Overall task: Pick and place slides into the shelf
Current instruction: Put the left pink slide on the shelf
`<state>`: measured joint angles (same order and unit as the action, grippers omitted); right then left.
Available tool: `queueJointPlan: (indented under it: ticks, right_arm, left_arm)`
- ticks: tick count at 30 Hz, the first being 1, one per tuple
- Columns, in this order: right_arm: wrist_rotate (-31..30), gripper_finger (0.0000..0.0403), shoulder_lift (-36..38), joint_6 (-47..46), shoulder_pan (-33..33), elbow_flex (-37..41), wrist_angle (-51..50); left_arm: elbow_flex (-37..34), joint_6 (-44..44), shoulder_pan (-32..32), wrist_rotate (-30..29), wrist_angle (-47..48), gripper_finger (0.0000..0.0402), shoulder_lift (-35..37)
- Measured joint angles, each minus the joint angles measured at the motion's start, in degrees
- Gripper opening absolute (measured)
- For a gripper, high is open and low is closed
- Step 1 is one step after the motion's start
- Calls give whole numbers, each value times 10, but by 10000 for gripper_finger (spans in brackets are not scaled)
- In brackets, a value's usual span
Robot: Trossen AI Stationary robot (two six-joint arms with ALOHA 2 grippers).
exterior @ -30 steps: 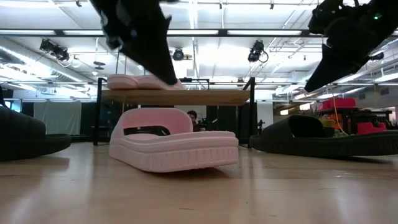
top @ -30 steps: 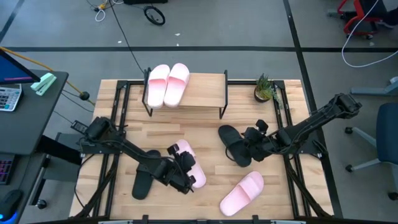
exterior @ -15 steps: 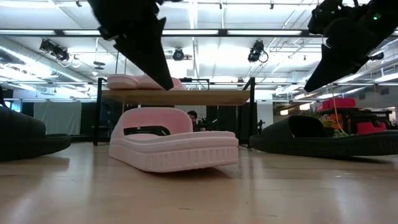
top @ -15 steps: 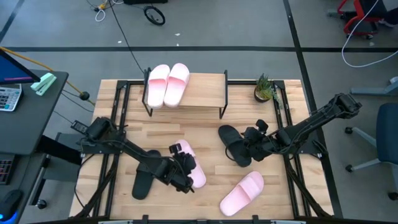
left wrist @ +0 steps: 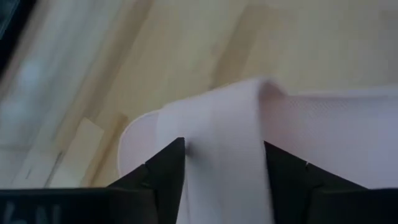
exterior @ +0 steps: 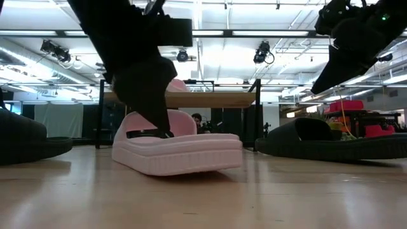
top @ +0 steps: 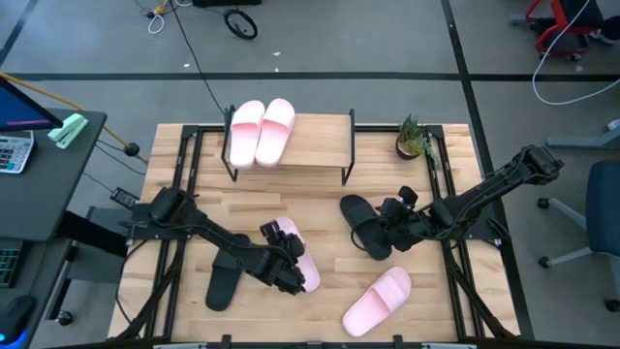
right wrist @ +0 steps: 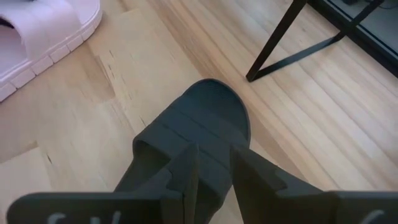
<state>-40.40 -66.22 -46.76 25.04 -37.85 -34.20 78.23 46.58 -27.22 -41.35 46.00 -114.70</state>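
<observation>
Left gripper (left wrist: pixel 224 163) straddles a pink slide's (top: pixel 298 260) strap at table centre, jaws half open; right gripper (right wrist: pixel 213 163) hovers part-open over a black slide (top: pixel 364 225). Visible: four pink, two black; two pink top the shelf (top: pixel 315 141) at 12 o'clock.

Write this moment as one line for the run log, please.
left gripper: jaws open astride strap of light pink foam slide | right gripper: above black foam slide | low wooden shelf: two pink slides on top
</observation>
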Motion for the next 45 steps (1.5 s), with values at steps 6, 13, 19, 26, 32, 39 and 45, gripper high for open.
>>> queueJointPlan:
  ticks: [6, 13, 19, 26, 32, 39, 45]
  right_arm:
    - [0, 98, 0, 3, 0, 0, 0]
    - [0, 98, 0, 4, 0, 0, 0]
    - [0, 98, 0, 5, 0, 0, 0]
    - [0, 98, 0, 15, 0, 0, 0]
    - [0, 98, 0, 15, 0, 0, 0]
    - [0, 98, 0, 15, 0, 0, 0]
    - [0, 98, 0, 16, 0, 0, -1]
  left_arm:
    - [0, 24, 2, -37, 38, 131, -3]
    - [43, 2, -10, -36, 37, 16, -3]
    - [187, -195, -26, -117, 78, 14, -3]
    - [327, -379, 50, -298, 147, 21, -2]
    - [374, -503, 173, -244, 127, 11, -2]
    - [341, -634, 327, -134, 28, 11, -8]
    - [300, -793, 387, -66, -123, 12, -8]
